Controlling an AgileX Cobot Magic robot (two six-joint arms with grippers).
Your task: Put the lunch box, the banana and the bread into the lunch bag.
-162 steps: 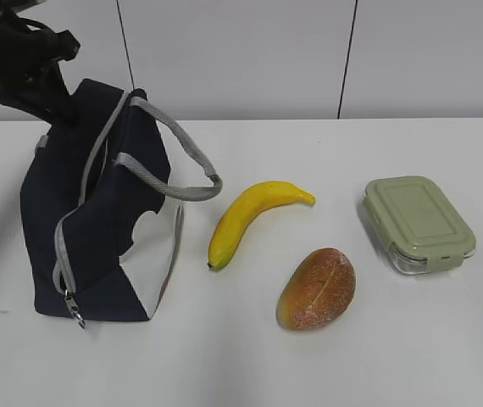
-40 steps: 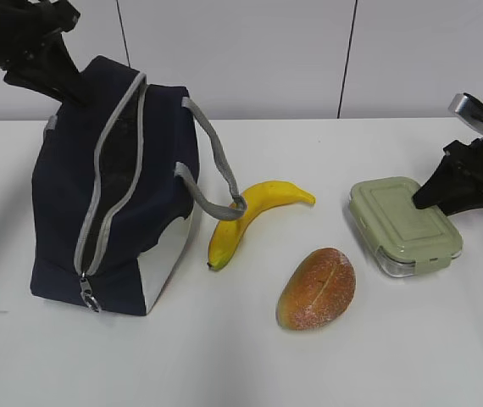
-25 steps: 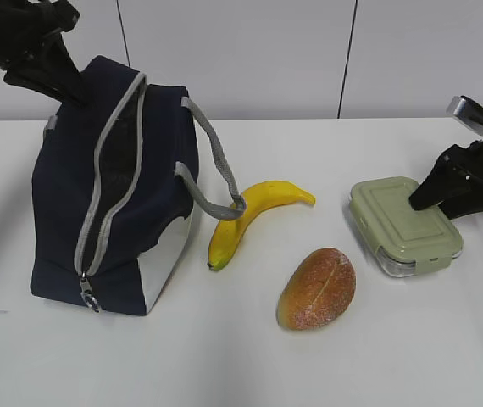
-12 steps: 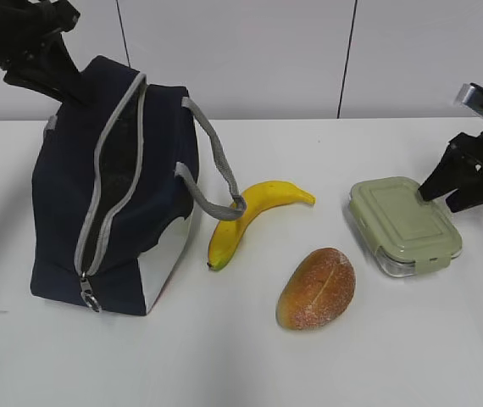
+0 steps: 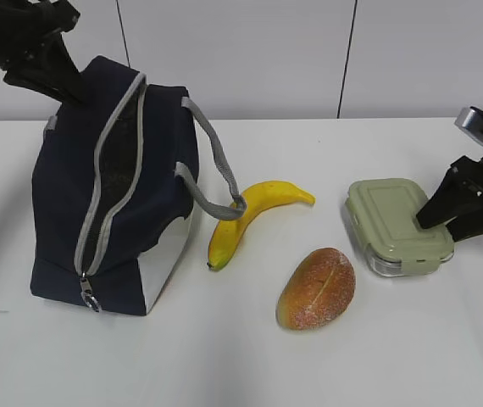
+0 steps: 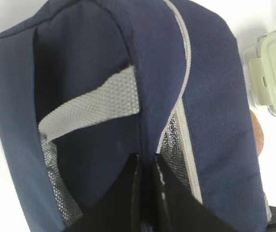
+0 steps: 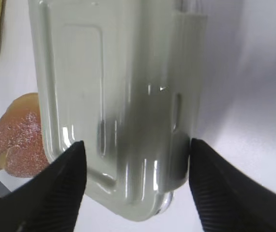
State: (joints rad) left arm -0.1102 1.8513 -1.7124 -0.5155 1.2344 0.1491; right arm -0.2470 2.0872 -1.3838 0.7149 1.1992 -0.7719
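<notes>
Lunch box [image 5: 399, 225] with its green lid shut sits at 3 o'clock on the white tabletop [image 5: 241, 356], the right gripper [image 7: 137, 154] spread wide around its end. Left gripper [image 6: 146, 166] is clamped on the top edge of the lunch bag [image 5: 110, 191], unzipped at 9 o'clock, silver lining showing. Banana [image 5: 246, 219] and bread [image 5: 316, 288] lie between them. No writing is legible.
</notes>
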